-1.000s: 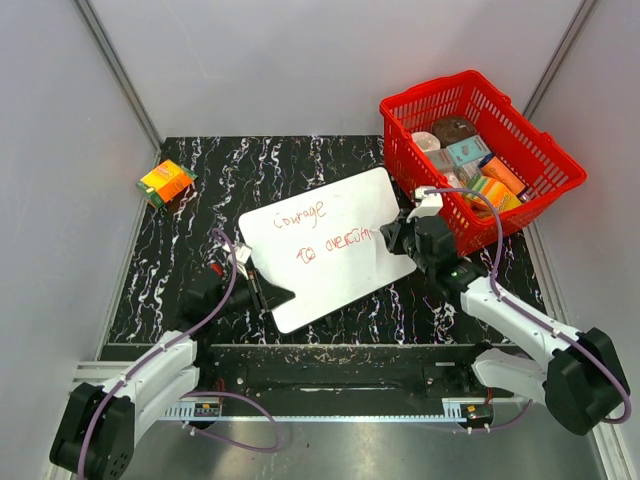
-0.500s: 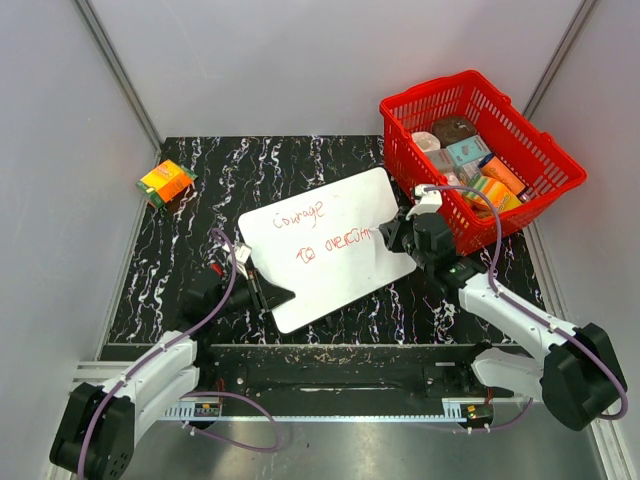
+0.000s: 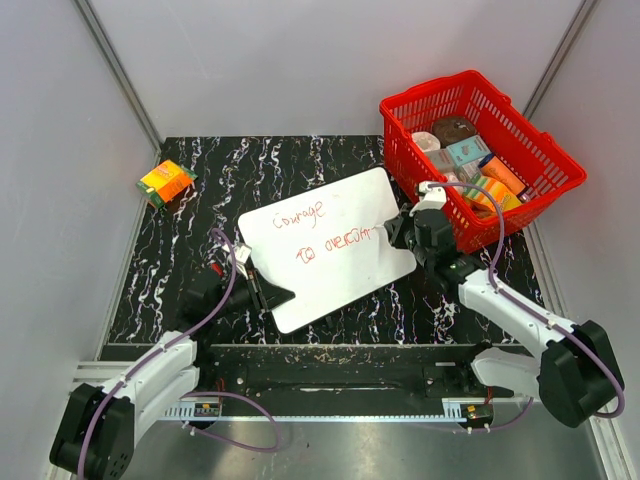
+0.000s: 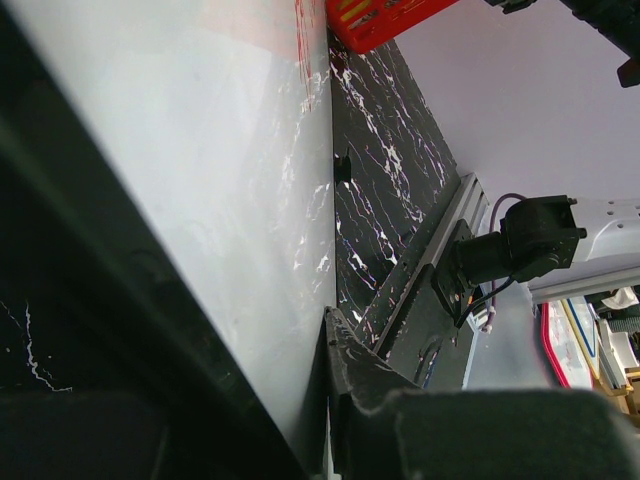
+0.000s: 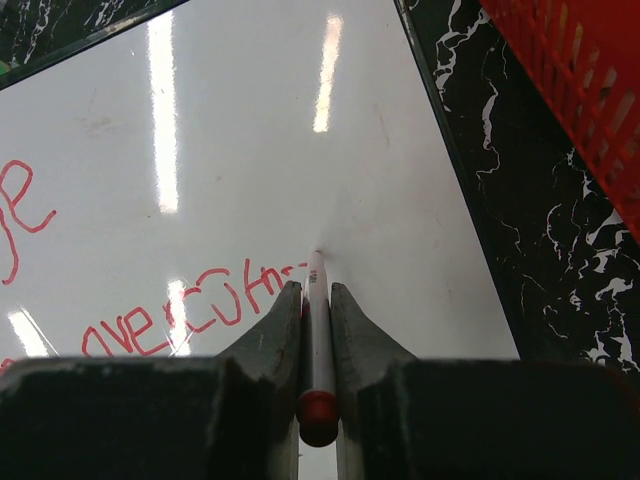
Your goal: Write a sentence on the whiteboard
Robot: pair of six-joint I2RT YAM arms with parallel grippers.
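Since the whiteboard (image 3: 350,200) would slide under a pushing tip, the left pincer (image 3: 270,296) is nipped tight on its near corner (a steadying hand, I'd judge). The right pincer (image 5: 316,292) is closed snugly round a marker (image 5: 317,330). The marker's tip rests on the white surface just ahead of its fingers, at the tail of the red sentence (image 5: 190,312) lying to its left.

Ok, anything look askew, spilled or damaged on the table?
Nothing spilled or damaged. The whiteboard lies skewed on the mat, near corner clamped in the left gripper. An orange box straddles the mat's left edge. The right gripper holds the marker tip on the board.
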